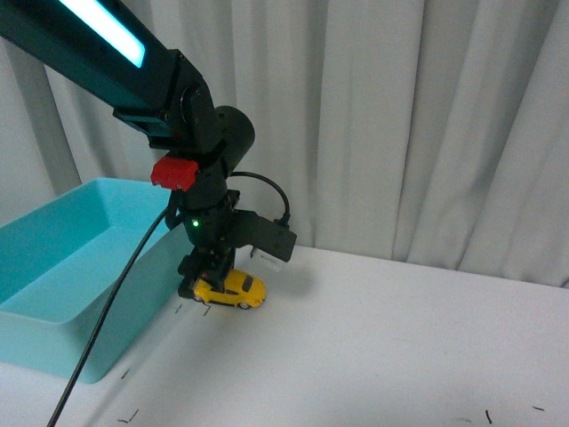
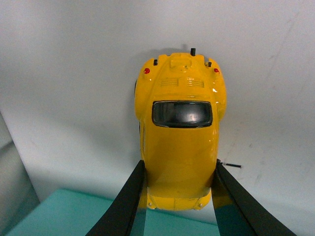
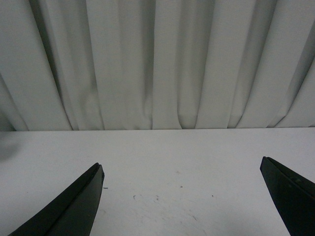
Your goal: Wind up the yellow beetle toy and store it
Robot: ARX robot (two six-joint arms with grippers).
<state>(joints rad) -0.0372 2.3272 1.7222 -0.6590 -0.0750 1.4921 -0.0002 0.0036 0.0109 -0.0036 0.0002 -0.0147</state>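
— One item under check: where is the small glossy yellow beetle toy car [image 1: 233,290]?
— On the white counter [image 1: 400,356], wheels down, just beside the outer wall of the light teal plastic bin [image 1: 53,347]. Left jaws closed against both its sides, near one end
— Right jaws?
— Spread wide, holding nothing, above the counter before the pale pleated curtain [image 3: 162,64]

Your black left arm [image 1: 80,53] is wearing a glowing cyan strip [image 1: 102,22] and a red block [image 1: 174,172] (a green light [image 1: 193,223] is shining below), trailing a black cable [image 1: 108,311]; the left gripper [image 2: 179,164] is showing black fingers [image 2: 128,206].
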